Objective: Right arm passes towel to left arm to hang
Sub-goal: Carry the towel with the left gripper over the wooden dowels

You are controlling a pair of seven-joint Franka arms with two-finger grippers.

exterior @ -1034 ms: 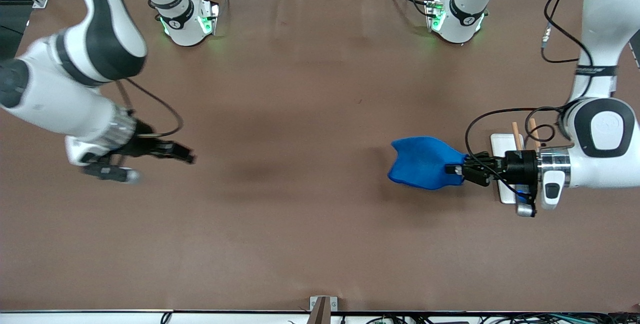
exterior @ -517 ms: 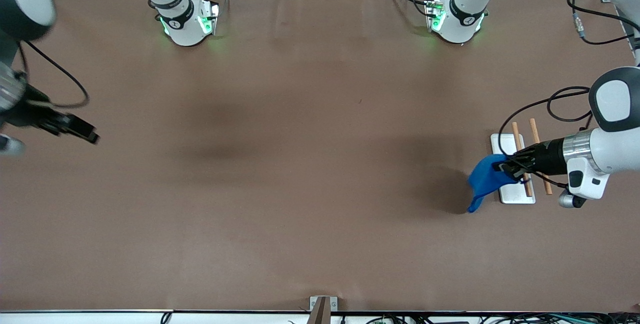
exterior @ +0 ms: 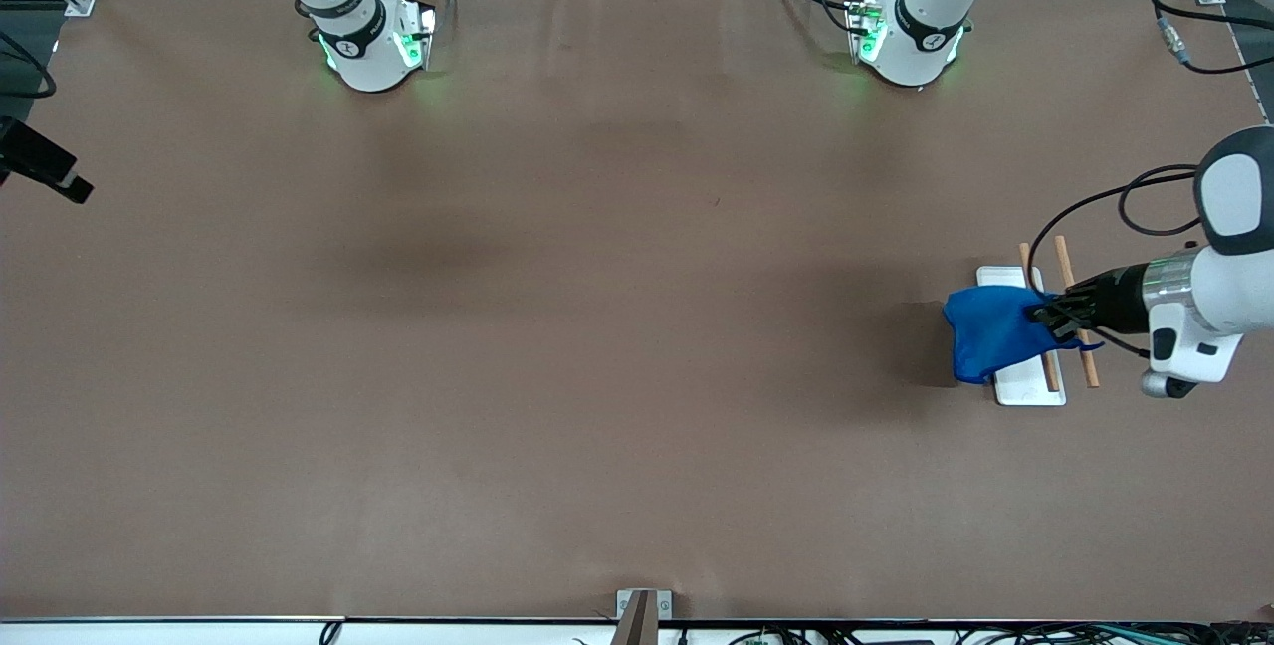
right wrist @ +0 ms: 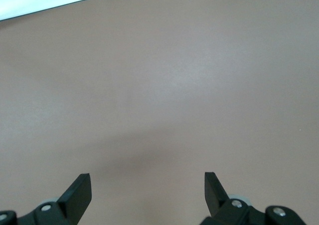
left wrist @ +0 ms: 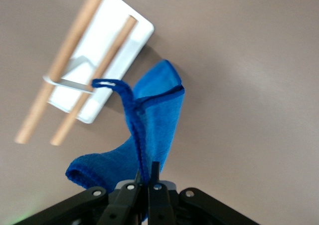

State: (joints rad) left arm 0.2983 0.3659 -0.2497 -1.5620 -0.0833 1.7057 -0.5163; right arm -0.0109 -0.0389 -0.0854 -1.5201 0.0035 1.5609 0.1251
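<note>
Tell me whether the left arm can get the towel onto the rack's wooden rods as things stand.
Probably yes. The left gripper is shut on the towel, carrying it over the white rack, right beside its wooden rods. Nothing else is near; the right gripper waits open at the table's right-arm end.

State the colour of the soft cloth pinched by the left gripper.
Bright blue towel; clearest in the left wrist view.
</note>
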